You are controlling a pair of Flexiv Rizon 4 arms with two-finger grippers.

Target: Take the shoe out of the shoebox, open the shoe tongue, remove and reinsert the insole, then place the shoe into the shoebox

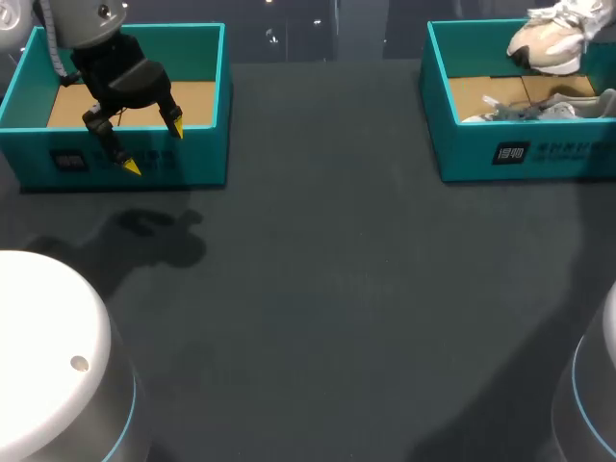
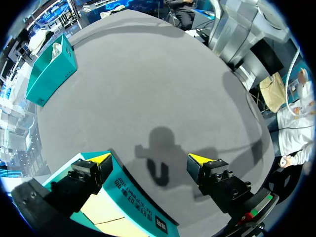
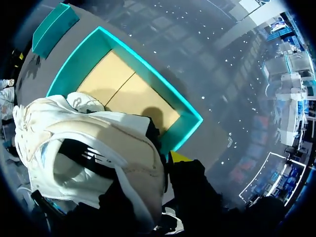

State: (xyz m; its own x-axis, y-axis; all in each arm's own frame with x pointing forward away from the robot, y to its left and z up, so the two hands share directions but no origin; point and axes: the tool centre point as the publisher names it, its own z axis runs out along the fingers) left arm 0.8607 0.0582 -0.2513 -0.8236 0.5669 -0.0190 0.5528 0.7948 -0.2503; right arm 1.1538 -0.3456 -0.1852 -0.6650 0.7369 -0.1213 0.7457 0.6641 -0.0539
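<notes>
Far right on the bench, seen from the head, the shoe hangs above the shoebox; your left pincer hovers over the far-left box. From the left wrist, its fingers stand apart above that box's wall. From the right wrist, your right pincer looks clamped on the shoe's collar. Expect it light and soft, so hold the stiffer heel.

Your left arm comes in over the bench's far left corner. Its end effector points down at a tilt, with both yellow-tipped fingers spread wide and nothing between them. Your right end effector hangs above the far right corner, clamped on the shoe. One yellow fingertip shows from the right wrist; the other is hidden.
</notes>
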